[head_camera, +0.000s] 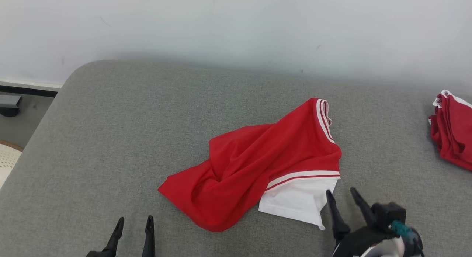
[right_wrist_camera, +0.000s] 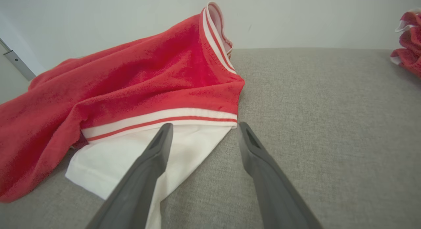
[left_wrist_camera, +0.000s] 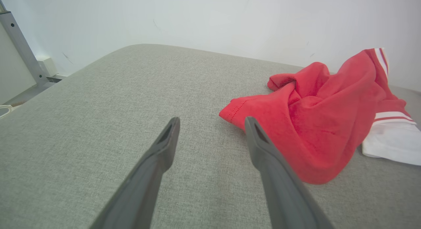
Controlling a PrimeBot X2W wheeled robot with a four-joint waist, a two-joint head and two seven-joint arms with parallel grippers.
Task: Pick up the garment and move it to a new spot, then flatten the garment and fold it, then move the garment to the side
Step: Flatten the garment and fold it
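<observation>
Right pincer (head_camera: 340,191) agape, garment (head_camera: 258,165) crumpled — ungripped

This looks like a bare test room. A wide grey woven-fabric padded table (head_camera: 110,146) with a rounded corner stands against a plain, scuffed pale wall (head_camera: 236,24) across the top of the frame. A grey bolted metal strut (left_wrist_camera: 20,41) rises at the upper left of the left wrist view.

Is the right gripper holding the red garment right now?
No, the right gripper is wide open, clamping nothing, at the edge of the red garment.
</observation>
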